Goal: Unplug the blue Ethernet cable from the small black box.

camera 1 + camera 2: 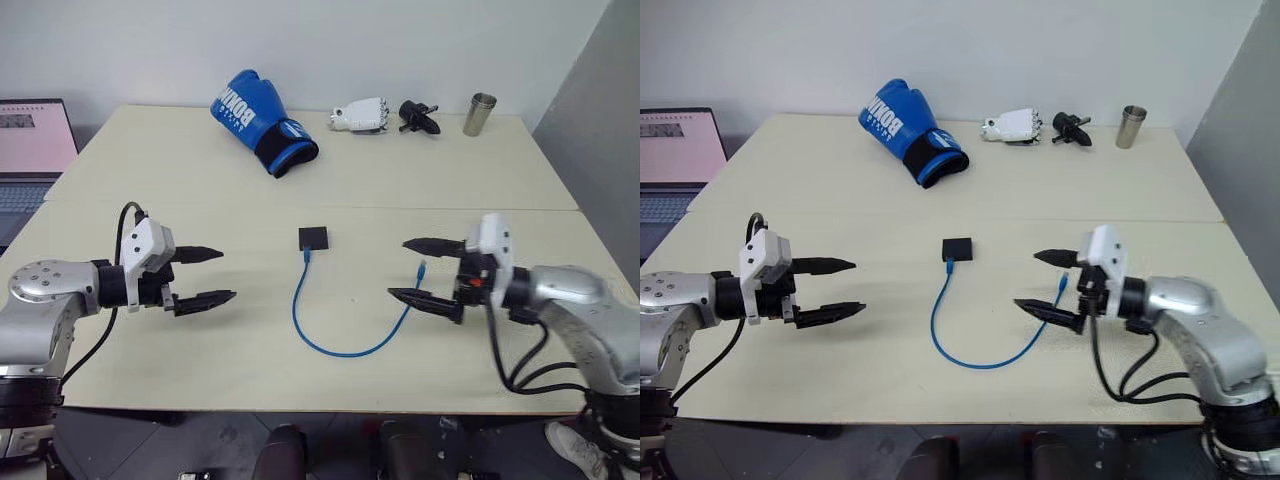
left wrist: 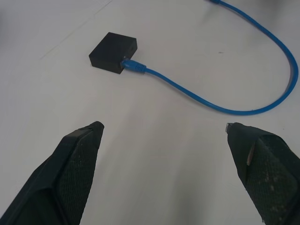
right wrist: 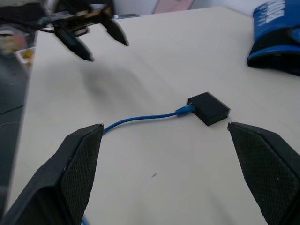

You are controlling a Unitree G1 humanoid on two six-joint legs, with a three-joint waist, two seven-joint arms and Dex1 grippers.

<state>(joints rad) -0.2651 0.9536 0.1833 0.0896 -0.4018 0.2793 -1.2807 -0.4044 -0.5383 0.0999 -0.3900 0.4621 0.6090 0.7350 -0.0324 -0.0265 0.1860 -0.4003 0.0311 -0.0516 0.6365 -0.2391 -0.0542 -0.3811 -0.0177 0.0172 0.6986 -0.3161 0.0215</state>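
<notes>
So, head cameras: small black box [image 1: 313, 238] sits mid-worktop [image 1: 420, 185], blue Ethernet cable [image 1: 330, 340] plugged into its near edge, running toward the robot, looping in a U and ending with its free plug [image 1: 423, 268] just beside the right gripper [image 1: 415, 270]. Left gripper [image 1: 212, 275] hovers well apart from the box on the robot's left, fingers wide, nothing held. Right gripper fingers also wide, nothing held; the free plug shows between the two fingers, can't tell if it touches either. Far edge of the worktop: blue boxing glove [image 1: 260, 120], white robot hand [image 1: 360, 116], a small black part [image 1: 418, 117], metal cup [image 1: 479, 114]. Laptop [image 1: 32, 150] off the left side

Left wrist camera: both fingers [image 2: 70, 173] spread wide over bare worktop; box [image 2: 114, 52] ahead with the cable's blue plug [image 2: 132, 66] seated in its side, cable [image 2: 262, 108] curving away

Right wrist camera: fingers [image 3: 70, 178] spread wide; box [image 3: 209, 108] between and beyond them, cable [image 3: 140, 118] plugged in; the left gripper [image 3: 101, 42] visible across the worktop, glove [image 3: 276, 37] at the edge
</notes>
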